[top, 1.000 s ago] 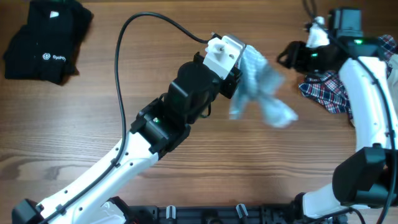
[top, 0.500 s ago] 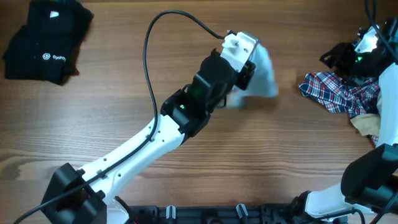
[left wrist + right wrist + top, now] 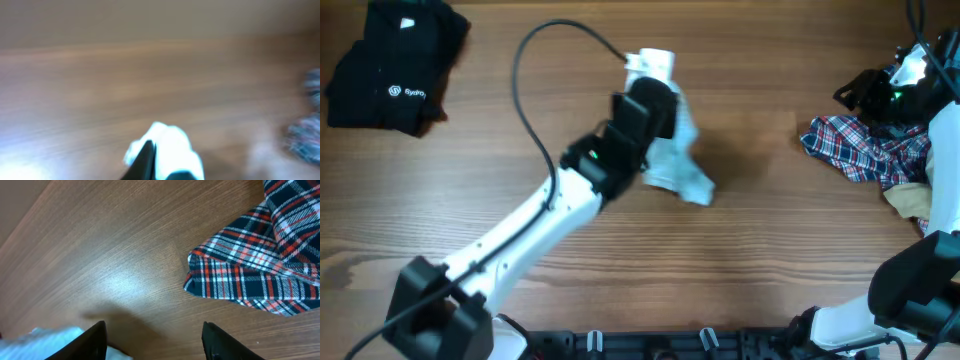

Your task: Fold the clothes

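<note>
My left gripper (image 3: 665,120) is shut on a light blue-white garment (image 3: 682,170) and holds it over the middle of the table, its loose end trailing down to the right. In the blurred left wrist view the pale cloth (image 3: 170,150) bunches between my fingers. My right gripper (image 3: 855,90) is open and empty at the far right, beside a crumpled plaid shirt (image 3: 860,145). The right wrist view shows the plaid shirt (image 3: 265,265), my open fingers (image 3: 155,340) and a corner of the pale garment (image 3: 55,340).
A folded black garment (image 3: 395,65) with a small white logo lies at the back left corner. A tan cloth (image 3: 910,200) lies under the plaid shirt at the right edge. A black cable (image 3: 545,60) loops above the left arm.
My left arm has swung left and toward the front with the pale garment. The right gripper pulled back to the far right edge a second ago and has stayed there since.
</note>
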Action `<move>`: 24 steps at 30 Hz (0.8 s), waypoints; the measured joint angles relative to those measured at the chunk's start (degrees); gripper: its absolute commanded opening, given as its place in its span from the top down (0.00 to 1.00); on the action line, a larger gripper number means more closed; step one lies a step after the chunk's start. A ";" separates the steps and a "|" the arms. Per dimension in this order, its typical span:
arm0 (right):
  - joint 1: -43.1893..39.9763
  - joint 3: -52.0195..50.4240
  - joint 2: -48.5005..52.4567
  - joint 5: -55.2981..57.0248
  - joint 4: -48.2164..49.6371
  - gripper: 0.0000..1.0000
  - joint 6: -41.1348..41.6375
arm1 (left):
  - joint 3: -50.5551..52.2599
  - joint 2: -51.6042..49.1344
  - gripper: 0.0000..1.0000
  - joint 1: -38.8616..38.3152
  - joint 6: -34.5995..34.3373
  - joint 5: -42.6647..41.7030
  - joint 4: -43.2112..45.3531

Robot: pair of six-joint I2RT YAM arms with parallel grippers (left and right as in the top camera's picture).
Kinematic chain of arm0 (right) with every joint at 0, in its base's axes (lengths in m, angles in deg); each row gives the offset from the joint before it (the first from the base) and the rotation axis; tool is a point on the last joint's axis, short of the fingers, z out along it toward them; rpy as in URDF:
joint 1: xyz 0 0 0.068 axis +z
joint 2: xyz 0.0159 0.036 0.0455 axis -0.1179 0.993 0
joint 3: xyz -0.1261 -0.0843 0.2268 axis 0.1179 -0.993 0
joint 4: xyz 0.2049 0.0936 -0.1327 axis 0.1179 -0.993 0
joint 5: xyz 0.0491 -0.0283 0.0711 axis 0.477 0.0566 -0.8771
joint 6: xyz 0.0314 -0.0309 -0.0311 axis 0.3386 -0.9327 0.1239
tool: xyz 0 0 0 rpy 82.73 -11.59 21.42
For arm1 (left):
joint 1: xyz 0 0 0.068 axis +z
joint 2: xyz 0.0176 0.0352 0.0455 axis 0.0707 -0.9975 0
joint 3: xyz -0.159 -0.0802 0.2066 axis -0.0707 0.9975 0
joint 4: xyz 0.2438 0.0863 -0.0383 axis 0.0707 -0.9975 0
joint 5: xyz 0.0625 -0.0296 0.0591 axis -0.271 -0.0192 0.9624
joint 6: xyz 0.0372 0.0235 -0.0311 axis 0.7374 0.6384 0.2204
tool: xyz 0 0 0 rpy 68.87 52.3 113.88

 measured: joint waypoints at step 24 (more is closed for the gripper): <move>3.91 0.00 0.00 -0.94 -1.27 0.39 -0.09 | 0.35 -6.82 0.27 12.72 -4.28 -15.08 -12.07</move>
